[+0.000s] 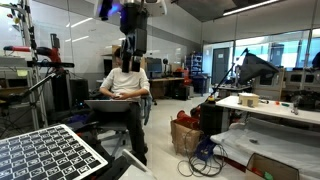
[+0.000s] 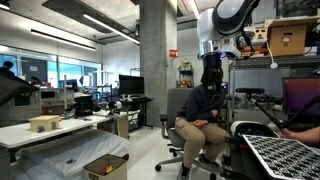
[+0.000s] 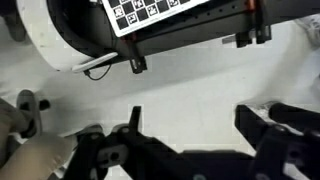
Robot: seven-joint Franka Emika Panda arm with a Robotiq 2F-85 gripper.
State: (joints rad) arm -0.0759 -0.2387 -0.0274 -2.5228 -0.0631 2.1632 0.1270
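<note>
My gripper (image 3: 190,122) is open and empty, its two black fingers spread wide over a bare white surface in the wrist view. In both exterior views the gripper (image 1: 128,52) hangs high in the air, in line with a seated person (image 1: 127,85) behind it; it also shows in an exterior view (image 2: 211,72). A black-and-white checkered calibration board (image 1: 45,155) lies low in front, also seen in an exterior view (image 2: 280,155) and at the top of the wrist view (image 3: 150,10). Nothing is between the fingers.
A white table (image 1: 270,108) carries a cardboard box (image 1: 249,100). An orange bag (image 1: 185,135) and cables lie on the floor. A cardboard box (image 2: 105,166) sits on the floor, near a white desk (image 2: 50,130). A concrete pillar (image 2: 152,60) stands behind.
</note>
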